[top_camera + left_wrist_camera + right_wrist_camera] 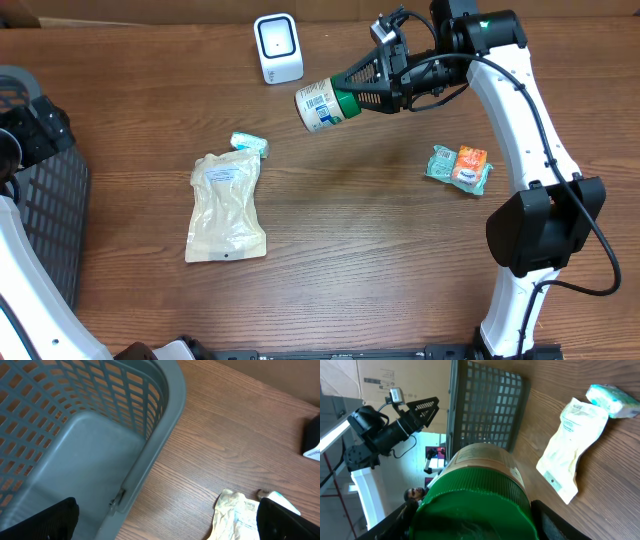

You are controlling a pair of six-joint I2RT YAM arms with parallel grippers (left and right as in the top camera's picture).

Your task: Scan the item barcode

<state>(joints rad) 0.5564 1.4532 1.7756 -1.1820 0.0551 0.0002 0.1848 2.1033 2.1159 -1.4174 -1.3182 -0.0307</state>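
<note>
Clamping the green-lidded canister [320, 108] by its lid end, the right gripper [352, 96] holds it on its side in the air over the far part of the table [380, 270], jaws partly spread around the lid. The canister's base points left, and the white scanner [277, 48] stands to its far left, close but apart, beside the table's far edge. The overhead and left wrist views show the scanner, and only the overhead view shows the barcode [318, 99] on the label, turned upward. The right wrist view looks along the canister from behind its ribbed lid, so the code is hidden there; it does show the other arm's fingers spread wide beyond the grey basket [55, 210]. The left wrist view confirms this: the left gripper [165, 530] stands fully open with nothing between its fingers, above the basket's near wall and floor, with a corner of the pale pouch [226, 207] at its right edge. Seen from overhead, the pouch lies flat left of centre; a small packet [249, 144] sits just beyond its far right corner, between pouch and canister. A snack packet [459, 167] lies to the right, beside the right arm and well apart from the canister. Bare wood shows between canister and scanner, and across the near centre and near right; the basket fills the left edge.
</note>
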